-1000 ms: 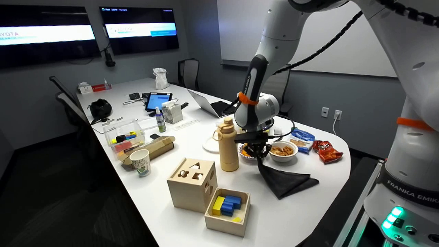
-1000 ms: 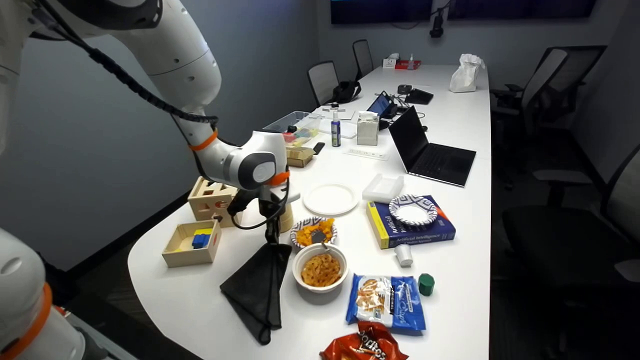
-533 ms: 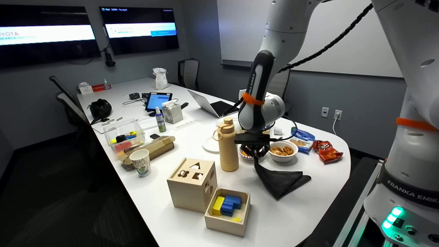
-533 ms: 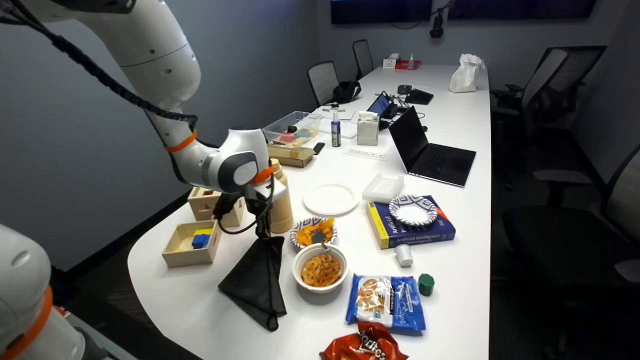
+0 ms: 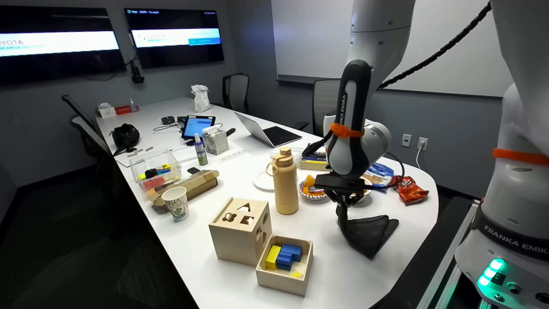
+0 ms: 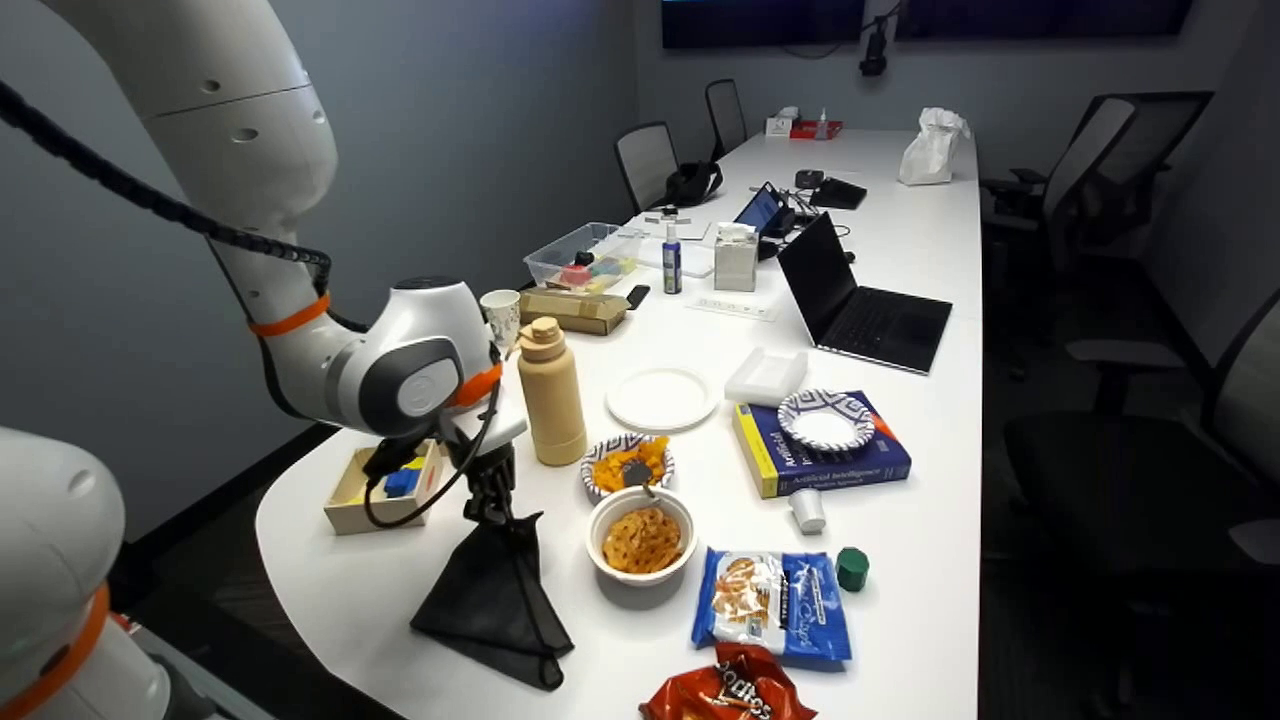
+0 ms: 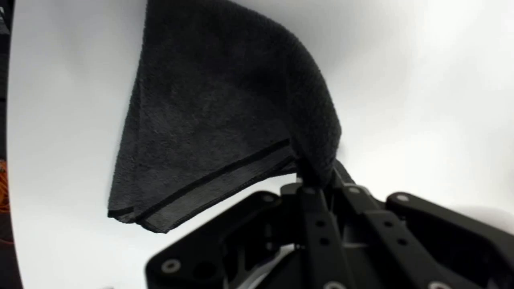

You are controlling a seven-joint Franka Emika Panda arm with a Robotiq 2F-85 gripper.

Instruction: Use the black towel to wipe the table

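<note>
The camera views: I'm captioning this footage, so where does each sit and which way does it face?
In an exterior view: raised near the rounded end of the table, facing wall screens; arm and base at picture right.
In an exterior view: near that end too, facing down the table past the laptop; arm at picture left.
Wrist view: on the wrist, facing the black towel below; of the robot, only the claw, shut on it, shows.
Both exterior views share arm, black towel, laptop, tan bottle.
</note>
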